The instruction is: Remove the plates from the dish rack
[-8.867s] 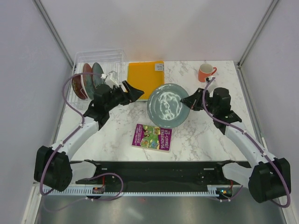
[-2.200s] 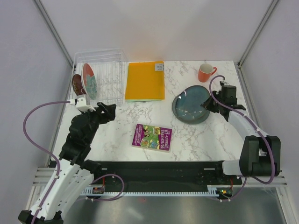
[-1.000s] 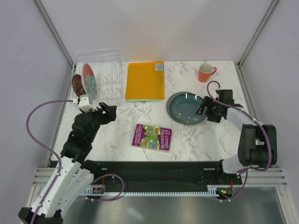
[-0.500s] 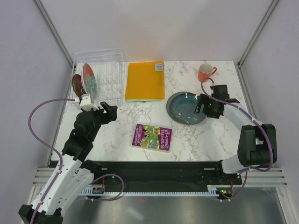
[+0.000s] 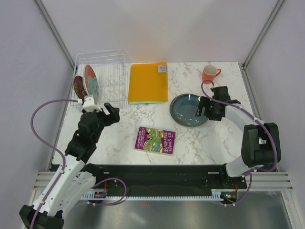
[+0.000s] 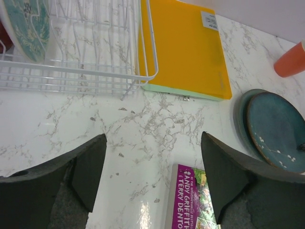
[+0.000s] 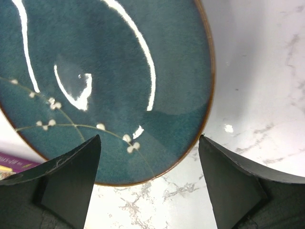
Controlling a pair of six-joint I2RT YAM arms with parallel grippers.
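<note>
The clear dish rack (image 5: 110,61) (image 6: 97,71) stands at the far left corner. Two plates stand upright in its left end: a red one with teal blotches (image 5: 91,82) (image 6: 27,24) and a smaller dark red one (image 5: 77,86). A glossy dark teal plate (image 5: 188,109) (image 7: 105,76) (image 6: 276,131) lies flat on the table on a grey-green plate whose rim (image 6: 240,112) shows. My right gripper (image 5: 201,109) (image 7: 150,179) is open over the teal plate's right edge, holding nothing. My left gripper (image 5: 111,112) (image 6: 152,179) is open and empty over bare marble, in front of the rack.
An orange folder (image 5: 148,82) (image 6: 183,47) lies beside the rack. An orange mug (image 5: 208,74) (image 6: 289,59) stands at the far right. A purple and green book (image 5: 155,140) (image 6: 190,202) lies near the table's middle front.
My right gripper has moved down toward the table; the teal plate has stayed flat. My left gripper has opened wider and crept toward the rack.
</note>
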